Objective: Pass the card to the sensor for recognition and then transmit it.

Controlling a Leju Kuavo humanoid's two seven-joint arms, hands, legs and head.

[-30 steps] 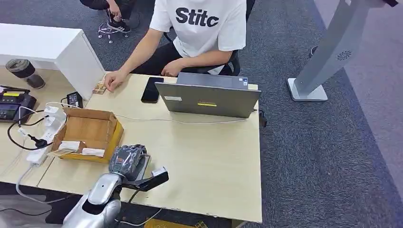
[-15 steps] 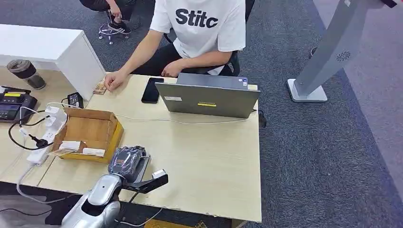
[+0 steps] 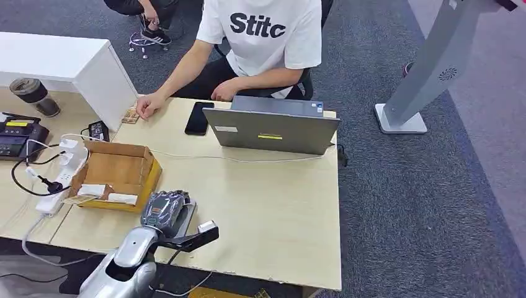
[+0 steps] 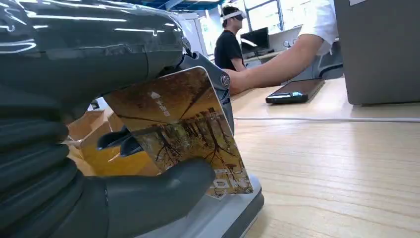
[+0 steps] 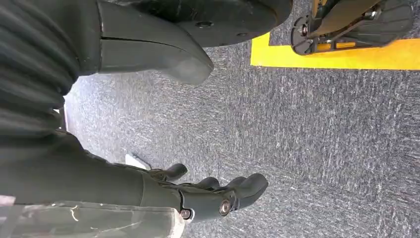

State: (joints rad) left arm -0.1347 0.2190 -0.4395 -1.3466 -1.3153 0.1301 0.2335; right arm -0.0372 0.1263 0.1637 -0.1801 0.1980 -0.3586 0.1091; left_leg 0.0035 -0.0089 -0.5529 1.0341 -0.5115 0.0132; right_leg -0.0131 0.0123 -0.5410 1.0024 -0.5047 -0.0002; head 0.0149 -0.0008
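My left hand (image 3: 164, 211) hovers low over the near edge of the wooden table (image 3: 273, 211). It grips a card (image 4: 183, 131) printed with an autumn tree scene, the thumb (image 4: 158, 191) pressing its lower edge. The card stands tilted just above a flat grey sensor pad (image 4: 225, 215), which in the head view pokes out beneath the hand as the grey sensor (image 3: 188, 218). My right hand (image 5: 124, 183) hangs over grey carpet, fingers apart and holding nothing.
A cardboard box (image 3: 115, 174) sits just left of the hand, with a power strip (image 3: 59, 180) and cables beyond. A person in a white shirt (image 3: 260, 37) sits at the far side behind a laptop (image 3: 273, 127) and a black phone (image 3: 197, 118).
My left hand with the card has sunk very slightly toward the sensor pad. Everything else stays as it was.
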